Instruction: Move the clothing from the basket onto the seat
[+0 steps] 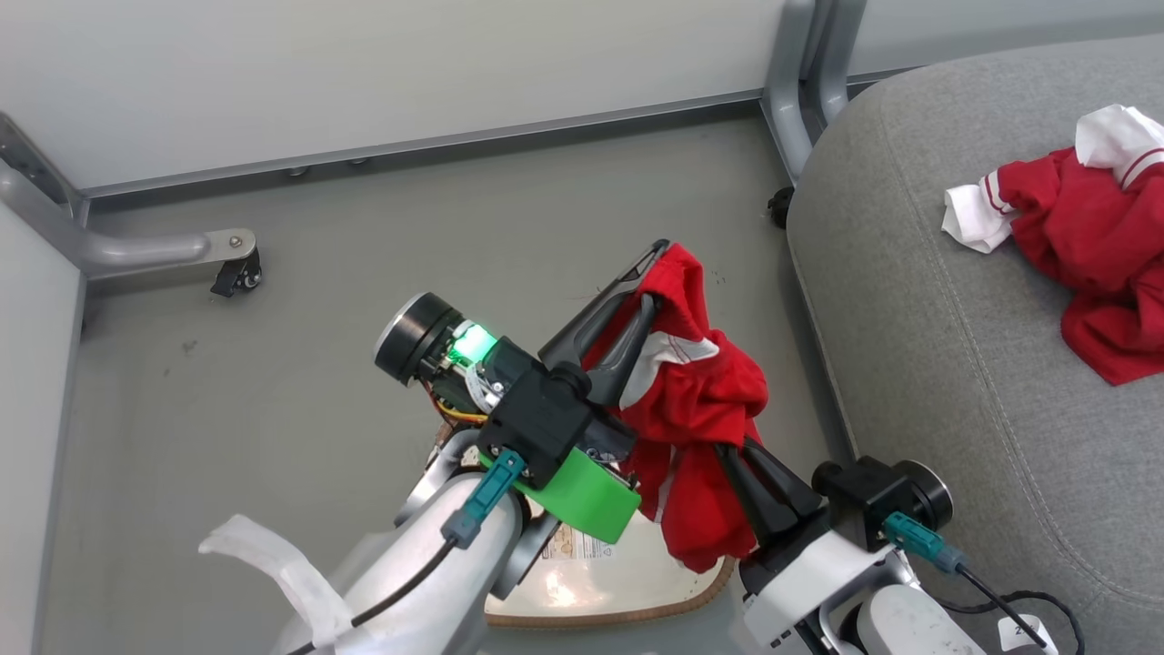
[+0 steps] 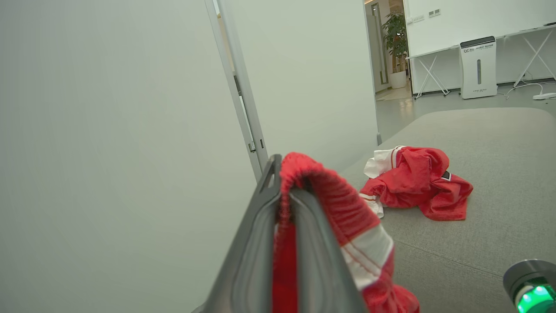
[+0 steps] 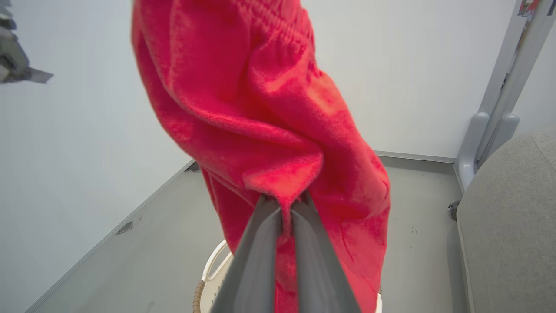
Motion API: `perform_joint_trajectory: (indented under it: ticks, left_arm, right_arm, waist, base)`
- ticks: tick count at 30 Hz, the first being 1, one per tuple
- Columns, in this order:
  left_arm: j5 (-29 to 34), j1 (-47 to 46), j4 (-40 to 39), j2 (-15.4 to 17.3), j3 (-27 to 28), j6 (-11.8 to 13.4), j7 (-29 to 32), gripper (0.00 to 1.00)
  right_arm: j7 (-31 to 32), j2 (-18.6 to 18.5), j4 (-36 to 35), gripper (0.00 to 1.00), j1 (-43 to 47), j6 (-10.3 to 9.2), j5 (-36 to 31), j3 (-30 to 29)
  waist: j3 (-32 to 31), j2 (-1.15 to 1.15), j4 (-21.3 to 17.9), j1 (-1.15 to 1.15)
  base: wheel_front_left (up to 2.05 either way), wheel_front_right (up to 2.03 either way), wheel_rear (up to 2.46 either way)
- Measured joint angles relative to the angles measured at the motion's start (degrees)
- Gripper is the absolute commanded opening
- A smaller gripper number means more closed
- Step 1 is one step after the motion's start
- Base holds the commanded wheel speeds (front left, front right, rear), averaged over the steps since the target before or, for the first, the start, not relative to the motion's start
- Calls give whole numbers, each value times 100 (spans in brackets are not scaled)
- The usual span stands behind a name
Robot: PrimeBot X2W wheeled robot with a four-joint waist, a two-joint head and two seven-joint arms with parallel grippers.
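Both the left gripper (image 1: pixel 650 273) and the right gripper (image 1: pixel 732 455) grip the red shorts (image 1: pixel 700 391) above the basket (image 1: pixel 591 582).
Head view: the left gripper is clamped on the waistband high up, the right pinches a lower fold, so the shorts hang slanting between them; the grey seat (image 1: pixel 928 364) lies to the robot's right, nearer the right arm, with the red top (image 1: pixel 1082 236) already on it; left wrist view: the fingers (image 2: pixel 254 261) are pressed together on the ribbed band, the top (image 2: pixel 417 184) crumpled on the seat (image 2: pixel 499 182) ahead; right wrist view: the fingers (image 3: pixel 258 261) are closed on red cloth, basket (image 3: pixel 199 299) rim below, seat (image 3: pixel 508 226) edge at right; the carry likely runs rightward.
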Motion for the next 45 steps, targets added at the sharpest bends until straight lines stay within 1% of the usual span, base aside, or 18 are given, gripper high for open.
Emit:
perform_joint_trajectory:
  ticks: [1, 2, 13, 20, 27, 32, 38, 42, 45]
  left_arm:
    - [-1, 10, 23, 0, 16, 32, 0, 35]
    - [1, 24, 73, 5, 25, 54, 0, 100]
    - [-114, 181, 404, 88, 15, 108, 185, 100]
    - [-289, 331, 577, 178, 67, 115, 194, 100]
    - [-515, 572, 826, 258, 170, 121, 147, 100]
    - [-650, 666, 971, 272, 208, 82, 94, 100]
    - [-676, 742, 862, 332, 203, -91, 41, 100]
    - [-653, 776, 691, 475, 160, -237, 34, 100]
    - [-598, 797, 572, 588, 152, -269, 18, 100]
  right_arm:
    - [0, -1, -11, 0, 0, 0, 0, 0]
    - [0, -2, -18, 0, 0, 0, 0, -1]
    - [1, -19, -185, 0, 21, 0, 8, -23]
    - [0, 4, -615, 0, 6, 0, 144, -86]
    - [1, 94, -1095, 0, -60, 0, 265, -411]
    - [0, 148, -1345, 0, -130, 0, 318, -617]
    - [0, 194, -1635, 0, -265, 0, 380, -977]
    - [0, 208, -1798, 0, -339, 0, 434, -1251]
    - [1, 210, -1946, 0, -346, 0, 567, -1450]
  waist:
    - [9, 0, 1, 0]
    - [16, 0, 4, 0]
    - [17, 0, 21, 0]
    - [73, 0, -33, 0]
    - [166, 0, -185, 1]
    - [246, 0, -368, 0]
    - [401, 0, -669, 1]
    - [531, 0, -917, 1]
    - [634, 0, -1112, 0]
  base:
    - [0, 0, 0]
    - [0, 0, 0]
    - [0, 0, 0]
    - [0, 0, 0]
    - [0, 0, 0]
    - [0, 0, 0]
    - [0, 0, 0]
    - [0, 0, 0]
    - [0, 0, 0]
